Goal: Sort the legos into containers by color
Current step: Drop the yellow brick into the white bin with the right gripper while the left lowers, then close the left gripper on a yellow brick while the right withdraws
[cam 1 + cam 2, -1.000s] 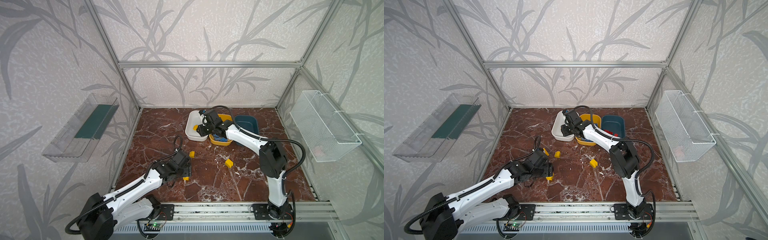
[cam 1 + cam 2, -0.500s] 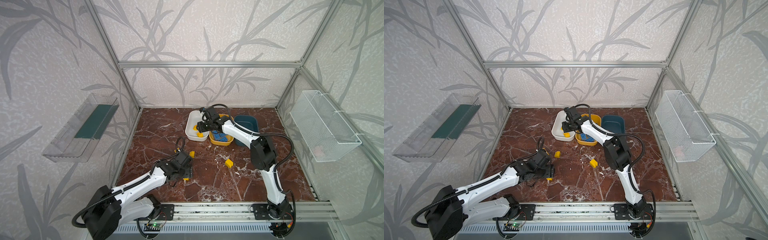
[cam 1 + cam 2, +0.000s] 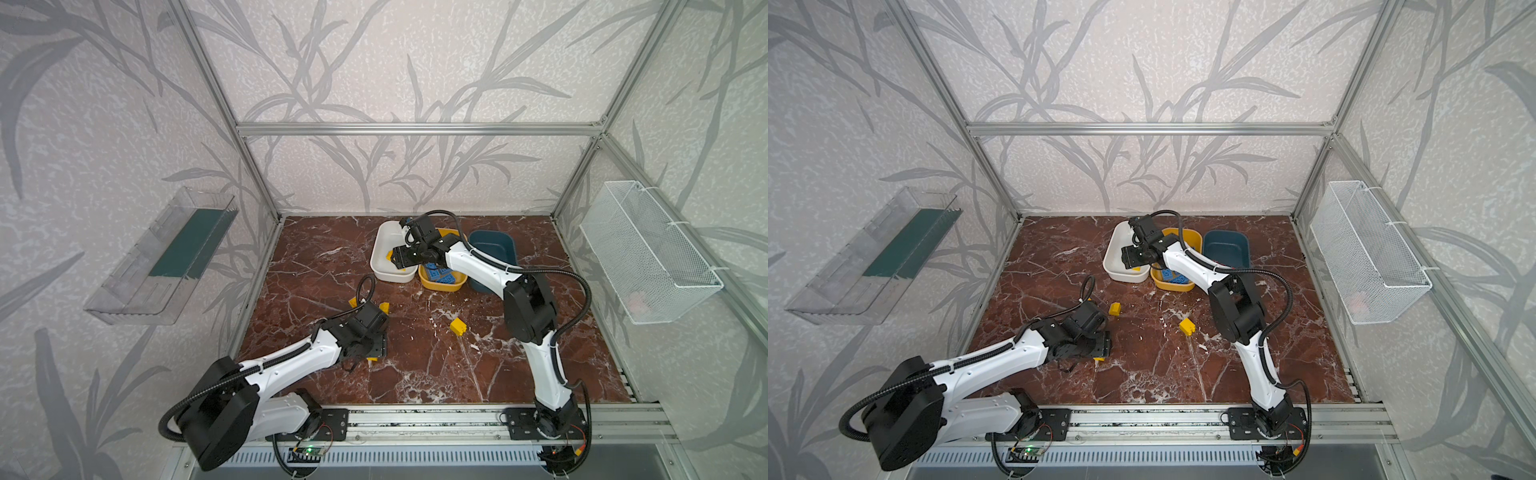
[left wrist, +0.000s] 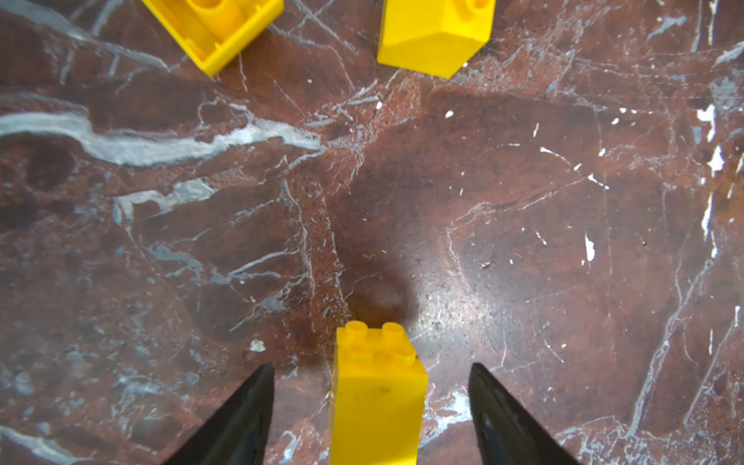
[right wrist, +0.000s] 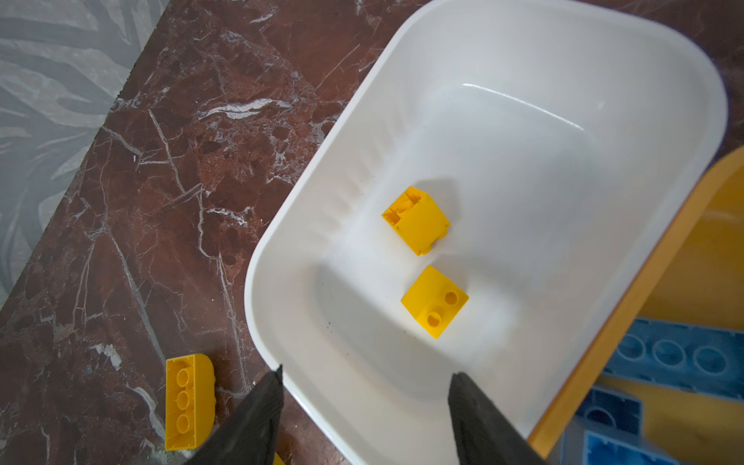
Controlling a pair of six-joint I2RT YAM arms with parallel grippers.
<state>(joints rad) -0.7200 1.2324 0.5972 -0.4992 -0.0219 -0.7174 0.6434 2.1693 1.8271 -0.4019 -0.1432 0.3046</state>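
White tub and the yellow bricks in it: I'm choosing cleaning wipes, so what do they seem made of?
White tub: looks like smooth glossy moulded plastic, soft highlights on rounded walls. Yellow bricks: apparently hard plastic, satin sheen, crisp moulded studs and hollow underside.

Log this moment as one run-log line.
left gripper: open, straddling yellow brick on marble floor | right gripper: open, empty, above white tub | white tub: two yellow bricks | yellow tub: blue bricks

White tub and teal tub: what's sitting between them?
The yellow tub, with blue bricks in it, sits between the white tub and the teal tub; both top views show it.
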